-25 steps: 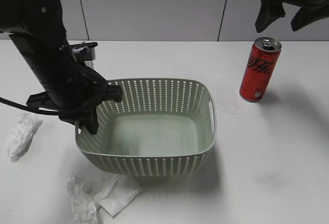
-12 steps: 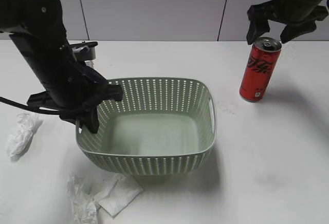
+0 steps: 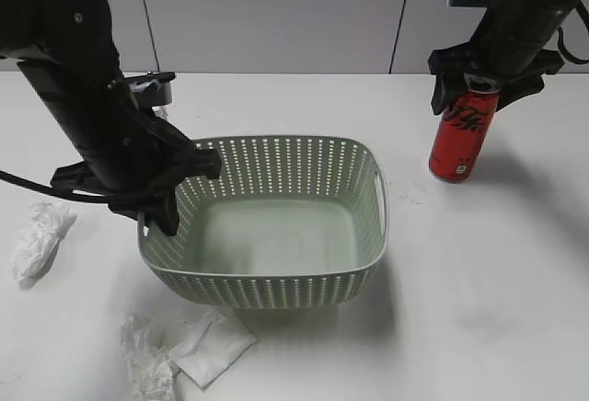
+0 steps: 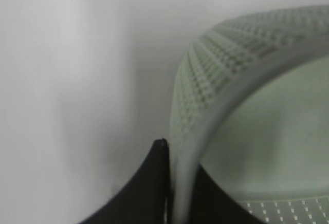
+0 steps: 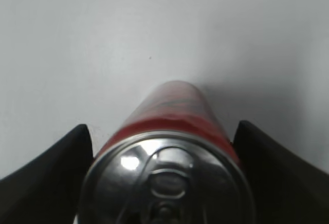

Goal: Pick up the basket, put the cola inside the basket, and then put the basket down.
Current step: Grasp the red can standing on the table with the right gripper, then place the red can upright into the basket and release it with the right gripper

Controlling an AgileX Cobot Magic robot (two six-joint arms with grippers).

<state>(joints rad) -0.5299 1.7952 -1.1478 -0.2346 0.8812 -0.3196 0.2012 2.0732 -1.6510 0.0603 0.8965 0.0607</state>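
On table: one basket clamped by left pincer; one cola between spread right pincer.

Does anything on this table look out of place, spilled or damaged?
Yes. Crumpled white tissues lie loose in front of the pale green perforated plastic basket, and another crumpled white wad sits to its left. The tall red drink can stands upright; no spill shows.

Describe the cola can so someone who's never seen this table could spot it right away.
Start from the green basket in the middle of the white table, then look to its far right. The cola can stands upright there under the right gripper, whose open jaws straddle its top; it is the only red thing, tall and slim.
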